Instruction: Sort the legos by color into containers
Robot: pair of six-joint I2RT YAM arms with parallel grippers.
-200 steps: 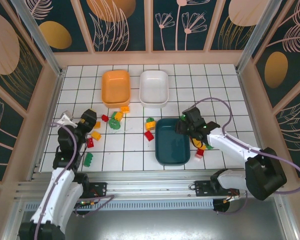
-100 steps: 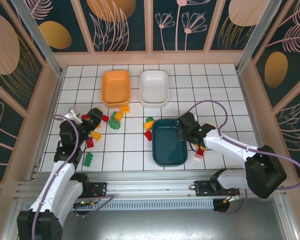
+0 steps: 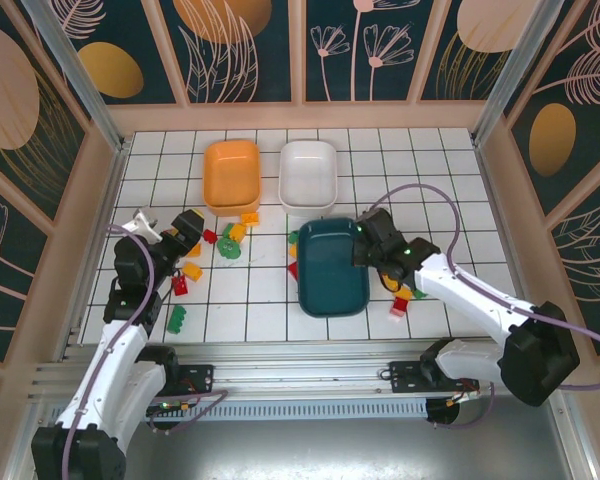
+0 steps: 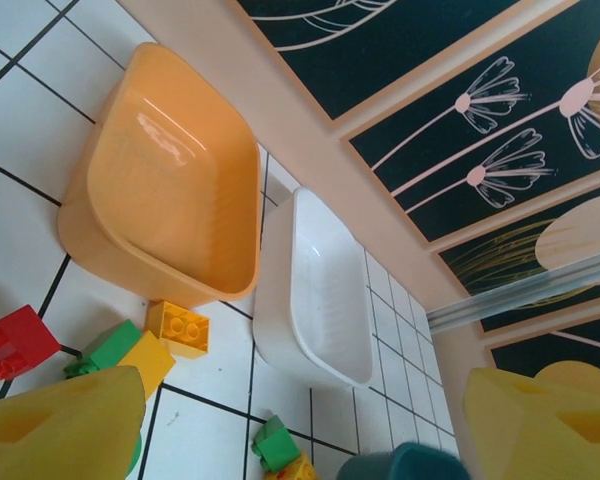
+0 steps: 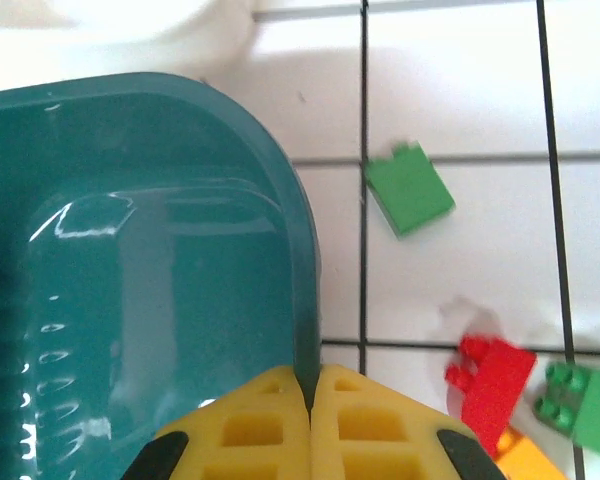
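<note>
Nearest the bases, a green lego (image 3: 177, 319) lay alone beside the left arm (image 3: 130, 300). A small red-and-yellow cluster (image 3: 401, 296) sat just right of the dark teal tray (image 3: 330, 272).

The right gripper (image 3: 362, 243) was clenched on that tray's right-hand rim, toward its far corner. From overhead the grip was hard to read, but the right wrist view showed the thin wall pinched between the two yellow fingers (image 5: 245, 430). Right of the rim, on bare tile and apart from the tray, lay a green brick (image 5: 410, 187) and a red brick (image 5: 490, 375).

Across the floor to the left, the left gripper (image 3: 187, 228) hung with its jaws spread wide and nothing between them. Scattered legos lay near it, among them a red one (image 4: 18, 340), and a yellow-orange one (image 4: 177, 327) lay just beside the orange tray (image 4: 170, 190).

Farthest off, the orange tray and the white tray (image 4: 325, 290) stood side by side close to the back wall (image 3: 300, 116), with a narrow gap between them. The teal tray's far edge lay near the white one.
</note>
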